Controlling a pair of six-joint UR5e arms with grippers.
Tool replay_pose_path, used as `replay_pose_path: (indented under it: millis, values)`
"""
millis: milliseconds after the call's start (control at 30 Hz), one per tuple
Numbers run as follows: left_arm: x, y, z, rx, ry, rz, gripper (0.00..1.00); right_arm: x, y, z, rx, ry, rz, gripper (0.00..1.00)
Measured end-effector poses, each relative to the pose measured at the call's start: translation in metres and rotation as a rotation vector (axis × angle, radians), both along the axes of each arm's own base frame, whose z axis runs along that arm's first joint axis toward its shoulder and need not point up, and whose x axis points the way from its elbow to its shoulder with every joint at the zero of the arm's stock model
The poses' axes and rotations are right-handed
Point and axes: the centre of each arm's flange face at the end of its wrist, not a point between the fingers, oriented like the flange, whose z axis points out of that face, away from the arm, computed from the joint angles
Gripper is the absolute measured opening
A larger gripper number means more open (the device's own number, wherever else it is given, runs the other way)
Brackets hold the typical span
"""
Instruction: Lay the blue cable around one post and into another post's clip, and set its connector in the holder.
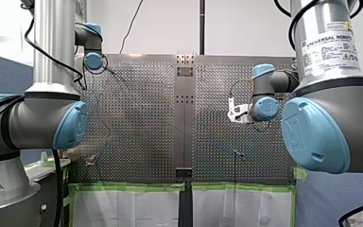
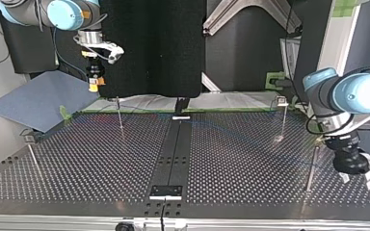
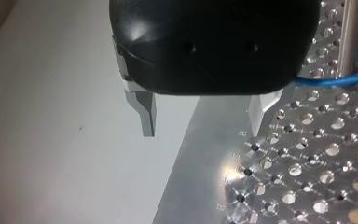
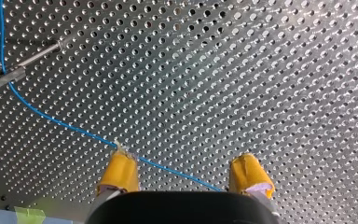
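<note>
Hovering at the top view's upper left, my right end effector (image 4: 184, 163) has its yellow pads (image 4: 119, 172) spread and empty over the thin blue cable (image 4: 51, 119) lying on the perforated metal tabletop (image 4: 261, 70). My left end effector (image 3: 203, 133), lower right there, is likewise released. This looks like the release step: the cable is already laid at the post and clip

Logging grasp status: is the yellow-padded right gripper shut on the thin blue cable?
No, my right gripper has its yellow pads wide apart, and the thin blue cable lies on the perforated metal table beyond them.
</note>
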Motion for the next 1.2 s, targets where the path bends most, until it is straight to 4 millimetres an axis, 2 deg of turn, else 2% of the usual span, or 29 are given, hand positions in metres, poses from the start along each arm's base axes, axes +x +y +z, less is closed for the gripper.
replay_pose_path:
  millis: [267,467,567,800,867,1200]
  values:
    - [0.003,0.015,0.000,-0.046,-0.045,0.008,0.99,0.001,0.001,-0.001,0.002,0.002,0.002,0.98]
    - [0.002,0.018,-0.012,-0.057,-0.044,0.002,0.99,0.001,0.002,-0.001,0.001,0.004,0.002,0.98]
    - [0.001,0.017,-0.023,-0.063,-0.042,-0.003,0.99,0.001,0.002,-0.001,0.000,0.003,0.002,0.98]
    - [0.005,0.015,-0.071,-0.080,0.002,0.001,0.99,0.001,0.002,-0.001,0.001,0.004,0.003,0.98]
    - [0.006,0.016,-0.079,-0.085,0.006,0.005,0.99,0.001,0.002,-0.001,0.001,0.004,0.003,0.98]
    - [0.004,0.006,-0.093,-0.096,0.002,-0.027,0.99,0.001,0.002,-0.001,-0.003,0.002,0.004,0.98]
